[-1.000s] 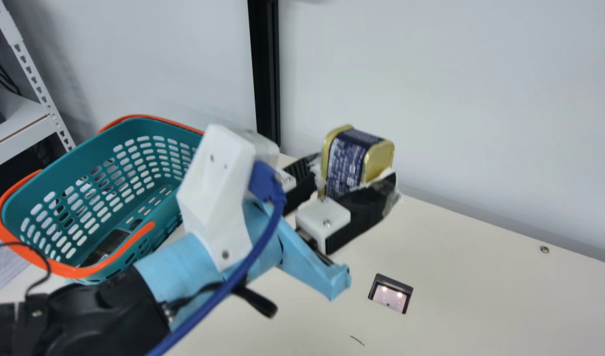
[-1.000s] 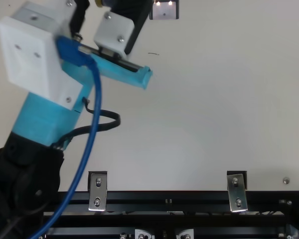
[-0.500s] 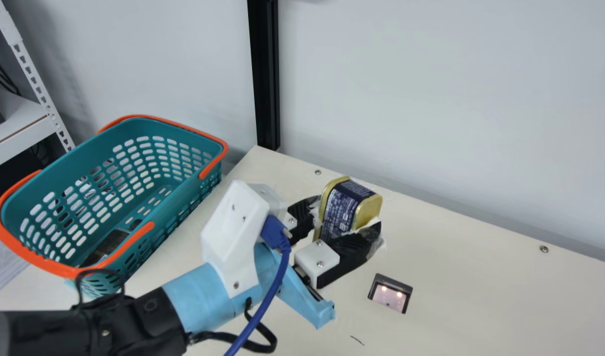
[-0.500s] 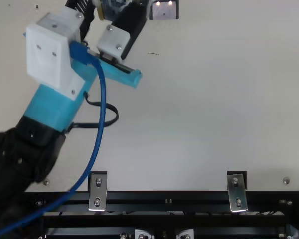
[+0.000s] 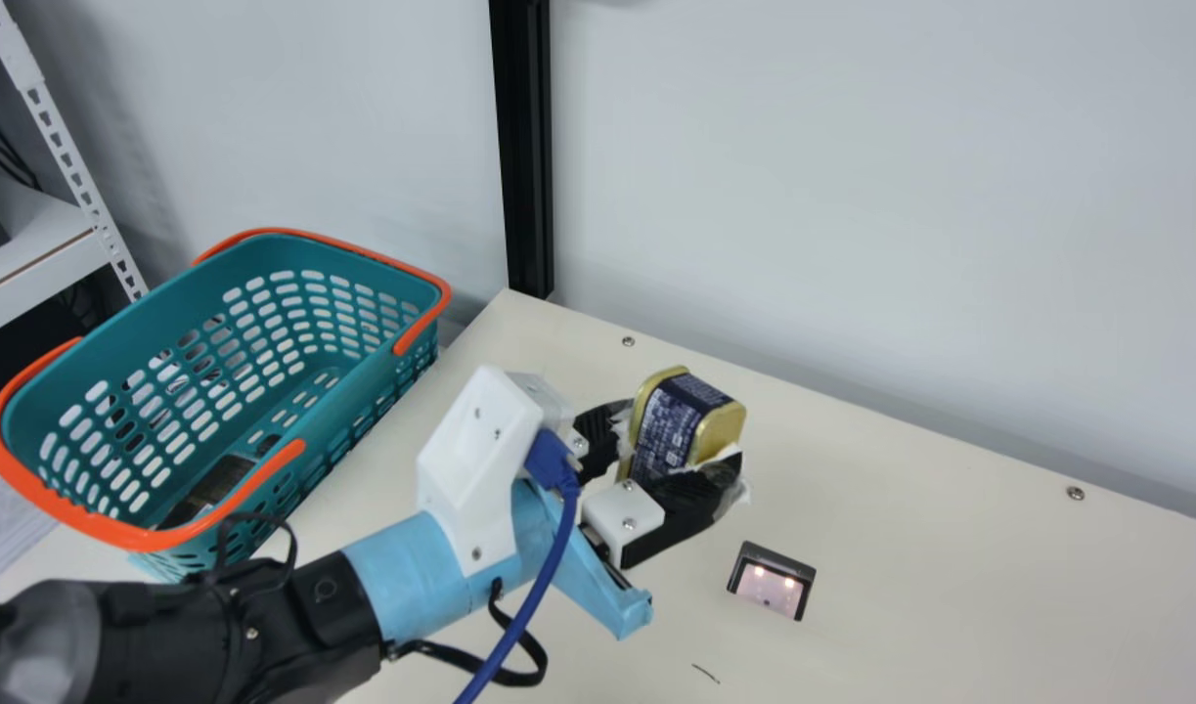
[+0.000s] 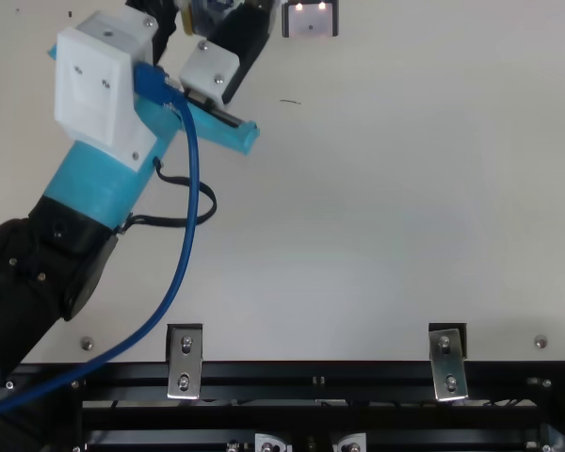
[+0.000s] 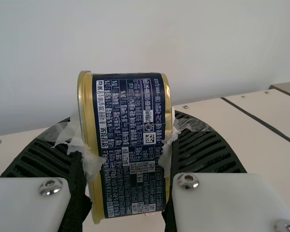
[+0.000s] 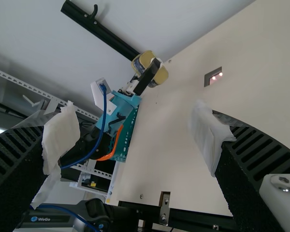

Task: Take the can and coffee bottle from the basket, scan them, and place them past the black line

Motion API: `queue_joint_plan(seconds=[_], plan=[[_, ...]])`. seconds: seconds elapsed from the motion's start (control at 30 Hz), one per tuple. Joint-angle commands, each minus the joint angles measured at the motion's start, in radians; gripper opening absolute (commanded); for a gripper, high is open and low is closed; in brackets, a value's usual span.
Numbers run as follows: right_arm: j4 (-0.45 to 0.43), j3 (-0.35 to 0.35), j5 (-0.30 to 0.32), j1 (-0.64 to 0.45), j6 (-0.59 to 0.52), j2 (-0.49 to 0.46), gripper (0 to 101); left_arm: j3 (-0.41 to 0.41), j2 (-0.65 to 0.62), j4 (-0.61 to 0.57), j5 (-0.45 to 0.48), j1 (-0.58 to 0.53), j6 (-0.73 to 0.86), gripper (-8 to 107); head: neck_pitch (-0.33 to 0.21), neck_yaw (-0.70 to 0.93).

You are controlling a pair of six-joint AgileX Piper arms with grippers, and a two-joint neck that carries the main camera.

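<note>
While the left gripper (image 5: 678,438) has its jaws clenched on the can (image 5: 668,426) above the counter (image 5: 910,557), the teal basket (image 5: 60,506) holds a dark item (image 5: 216,481) low inside, too hidden to name. The right gripper (image 8: 134,129) has its jaws released.

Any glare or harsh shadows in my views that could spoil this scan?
Main view: two bright spots in the scanner, mild sheen on the can; left wrist view: label evenly lit, no glare across it; top view: same two spots, no hard shadows on the table; right wrist view: bright patch at the left edge.
</note>
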Motion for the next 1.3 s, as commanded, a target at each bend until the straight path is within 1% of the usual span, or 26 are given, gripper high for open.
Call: queue_joint_plan(seconds=[0.0, 0.13, 0.53, 0.77, 1.03, 1.27], plan=[[0.0, 0.0, 0.0, 0.0, 0.0, 0.0, 101, -0.009, 0.02, 0.003, -0.013, 0.001, 0.017, 10, -0.027, 0.003], [0.0, 0.0, 0.0, 0.0, 0.0, 0.0, 101, -0.029, 0.093, 0.023, -0.062, 0.018, 0.047, 10, -0.027, 0.003], [0.0, 0.0, 0.0, 0.0, 0.0, 0.0, 101, -0.106, 0.316, 0.172, -0.205, 0.094, 0.054, 10, -0.027, 0.003], [0.0, 0.0, 0.0, 0.0, 0.0, 0.0, 101, -0.153, 0.414, 0.244, -0.298, 0.122, 0.018, 10, -0.027, 0.003], [0.0, 0.0, 0.0, 0.0, 0.0, 0.0, 101, -0.197, 0.499, 0.279, -0.405, 0.13, -0.042, 10, -0.027, 0.003], [0.0, 0.0, 0.0, 0.0, 0.0, 0.0, 101, -0.248, 0.557, 0.283, -0.452, 0.109, -0.095, 10, -0.027, 0.003]])
